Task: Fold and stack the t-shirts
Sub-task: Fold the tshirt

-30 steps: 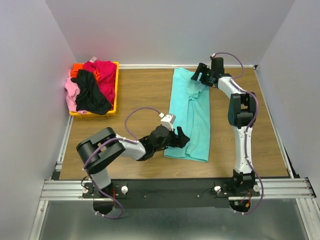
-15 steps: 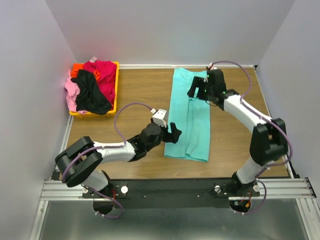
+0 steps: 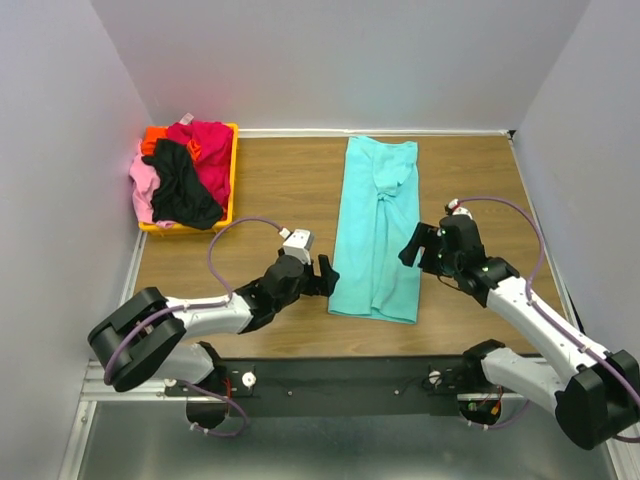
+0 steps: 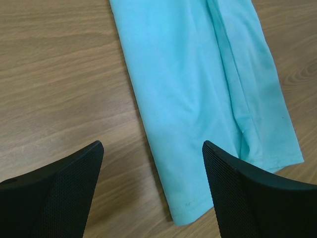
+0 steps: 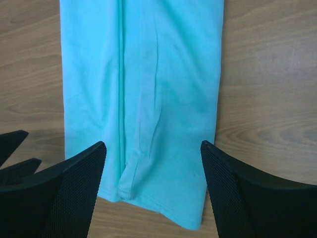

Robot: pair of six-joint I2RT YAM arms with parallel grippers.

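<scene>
Left claw [image 3: 326,276], right claw [image 3: 412,246] agape beside narrow lengthwise-folded turquoise t-shirt [image 3: 378,228]

Overhead view from behind; both wrist views close, downward, on the turquoise t-shirt [image 3: 378,230].

The turquoise t-shirt [image 3: 378,230] is plain, with no print. The tabletop [image 3: 280,190] under it is mid-brown with wood grain. At ten o'clock sits a yellow-orange bin [image 3: 190,229] holding a magenta-red t-shirt [image 3: 208,150], a black t-shirt [image 3: 180,190], a pink t-shirt [image 3: 142,185] and an orange t-shirt [image 3: 153,137], all plain. The left claw [image 3: 325,275] and right claw [image 3: 412,245] are black, and their pads [image 4: 64,188] have a fine mesh texture. The cables [image 3: 225,235] are purple.
</scene>
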